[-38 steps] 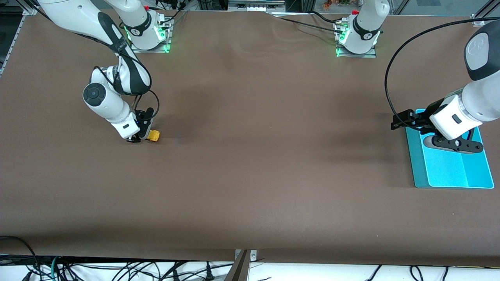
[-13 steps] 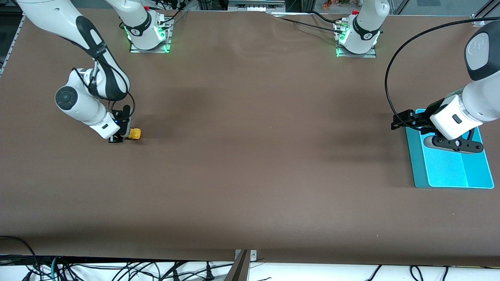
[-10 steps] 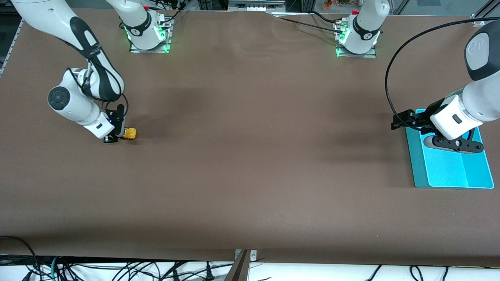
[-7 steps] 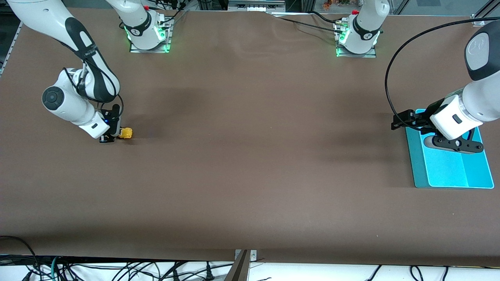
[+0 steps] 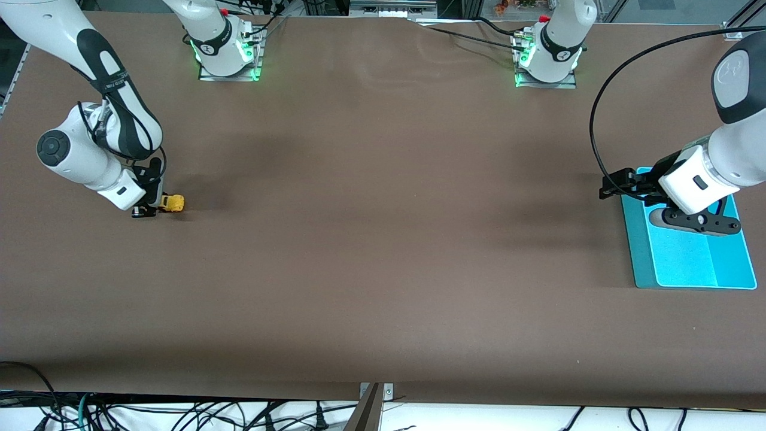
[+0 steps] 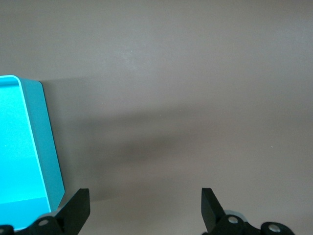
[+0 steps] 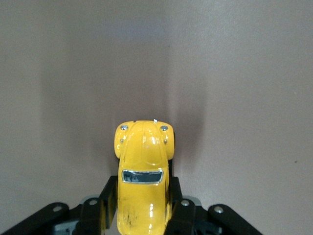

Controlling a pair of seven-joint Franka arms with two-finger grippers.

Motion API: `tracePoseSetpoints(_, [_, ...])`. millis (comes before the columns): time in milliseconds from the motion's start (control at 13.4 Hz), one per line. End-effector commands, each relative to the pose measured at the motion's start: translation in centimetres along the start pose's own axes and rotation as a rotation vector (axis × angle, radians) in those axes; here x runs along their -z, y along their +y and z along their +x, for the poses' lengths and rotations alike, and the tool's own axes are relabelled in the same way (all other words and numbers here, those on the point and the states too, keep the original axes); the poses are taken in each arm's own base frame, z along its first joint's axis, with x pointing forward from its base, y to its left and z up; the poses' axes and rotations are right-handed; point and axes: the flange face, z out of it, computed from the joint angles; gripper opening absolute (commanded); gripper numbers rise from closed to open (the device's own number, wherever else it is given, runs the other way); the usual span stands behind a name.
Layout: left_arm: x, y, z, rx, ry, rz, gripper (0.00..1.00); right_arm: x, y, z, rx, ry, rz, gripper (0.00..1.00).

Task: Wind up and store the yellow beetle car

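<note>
The yellow beetle car (image 5: 174,203) is a tiny yellow toy on the brown table at the right arm's end. My right gripper (image 5: 157,205) is down at table level and shut on the car's rear half. In the right wrist view the car (image 7: 144,176) sits between the black fingers (image 7: 105,196), its nose pointing away from the wrist. My left gripper (image 5: 616,187) waits at the left arm's end, open and empty, over the table beside the turquoise tray (image 5: 733,263). In the left wrist view its fingertips (image 6: 78,210) stand wide apart over bare table.
The turquoise tray's corner also shows in the left wrist view (image 6: 46,147). The arm bases stand along the table edge farthest from the front camera. Cables hang below the table edge nearest the front camera.
My right gripper has dragged the yellow car along the table toward the right arm's end, step by step. The left arm has not moved.
</note>
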Motion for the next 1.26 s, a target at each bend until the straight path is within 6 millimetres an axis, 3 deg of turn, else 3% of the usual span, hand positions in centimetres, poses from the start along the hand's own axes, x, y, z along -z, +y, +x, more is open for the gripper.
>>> tracePoseSetpoints(0, [0.5, 0.0, 0.1, -0.017, 0.004, 0.009, 1.0, -5.1, -2.5, -2.5, 0.017, 0.02, 0.096, 0.11])
tracePoseSetpoints(521, [0.6, 0.1, 0.1, -0.017, 0.005, 0.009, 1.0, -5.3, -3.7, -5.6, -0.049, 0.018, 0.101, 0.11])
tracePoseSetpoints(818, [0.6, 0.1, 0.1, -0.017, 0.005, 0.009, 1.0, -5.6, -3.9, -5.6, -0.043, 0.019, 0.105, 0.14])
tracePoseSetpoints(893, [0.6, 0.1, 0.1, -0.017, 0.005, 0.009, 1.0, -5.4, -3.8, -5.5, -0.022, 0.02, 0.102, 0.48])
tracePoseSetpoints(967, [0.5, 0.0, 0.1, -0.018, 0.004, 0.009, 1.0, -4.8, -3.6, -5.5, 0.001, 0.017, 0.092, 0.98])
tracePoseSetpoints(1190, [0.6, 0.2, 0.1, -0.018, 0.005, 0.008, 1.0, -2.7, -3.0, -5.2, 0.011, 0.011, 0.071, 1.0])
